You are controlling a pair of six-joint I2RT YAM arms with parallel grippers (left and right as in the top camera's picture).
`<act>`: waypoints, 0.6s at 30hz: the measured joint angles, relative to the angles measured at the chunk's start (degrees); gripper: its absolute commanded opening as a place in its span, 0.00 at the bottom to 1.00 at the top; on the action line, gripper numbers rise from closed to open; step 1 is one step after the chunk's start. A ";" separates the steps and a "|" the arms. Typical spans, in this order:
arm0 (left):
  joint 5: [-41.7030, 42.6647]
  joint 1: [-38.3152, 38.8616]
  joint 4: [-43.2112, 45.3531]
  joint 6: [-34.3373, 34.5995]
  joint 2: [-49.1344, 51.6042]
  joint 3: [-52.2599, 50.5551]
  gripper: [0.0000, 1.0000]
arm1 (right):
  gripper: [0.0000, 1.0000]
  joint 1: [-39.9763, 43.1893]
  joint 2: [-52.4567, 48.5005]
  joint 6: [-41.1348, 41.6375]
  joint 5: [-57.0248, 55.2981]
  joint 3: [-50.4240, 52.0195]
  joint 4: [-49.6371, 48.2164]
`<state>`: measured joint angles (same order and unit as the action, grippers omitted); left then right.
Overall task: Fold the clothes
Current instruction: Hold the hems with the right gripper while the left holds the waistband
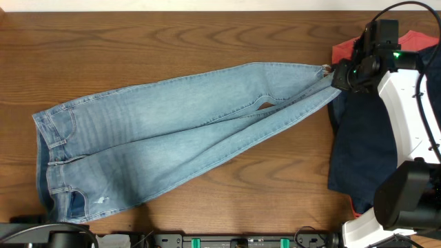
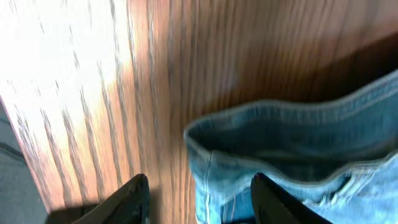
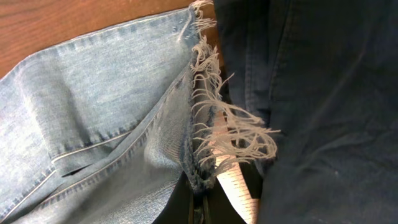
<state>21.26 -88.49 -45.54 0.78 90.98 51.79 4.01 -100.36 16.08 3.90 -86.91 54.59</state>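
The light-blue jeans (image 1: 172, 131) stretch across the table, waistband at the left, legs running up to the right. My right gripper (image 1: 335, 73) is shut on the frayed hems (image 3: 205, 134) at the leg ends, over the edge of a dark garment. My left gripper (image 2: 199, 202) is open at the waistband corner (image 2: 214, 162), one finger on bare wood and the other over the denim. In the overhead view the left gripper sits at the bottom left edge, mostly out of view.
A dark navy garment (image 1: 362, 148) lies at the right on a red one (image 1: 348, 49). The white right arm (image 1: 406, 103) reaches over them. Bare wood table (image 1: 172, 41) lies behind the jeans. Equipment lines the front edge (image 1: 227, 241).
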 measured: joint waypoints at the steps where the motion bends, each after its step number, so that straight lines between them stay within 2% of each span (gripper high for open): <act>1: -0.15 0.13 0.81 0.31 0.00 -0.22 0.53 | 0.01 0.07 0.00 0.00 0.00 0.00 0.00; 5: -0.24 0.61 2.45 0.83 1.49 -1.66 0.49 | 0.01 0.09 0.00 0.00 0.00 0.00 0.00; 18: -0.24 0.85 7.02 2.27 3.87 -2.58 0.48 | 0.01 0.09 0.00 0.00 0.00 0.00 0.00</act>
<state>21.02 -87.64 -38.52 3.05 94.85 49.21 4.10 -100.36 16.08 3.90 -86.91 54.59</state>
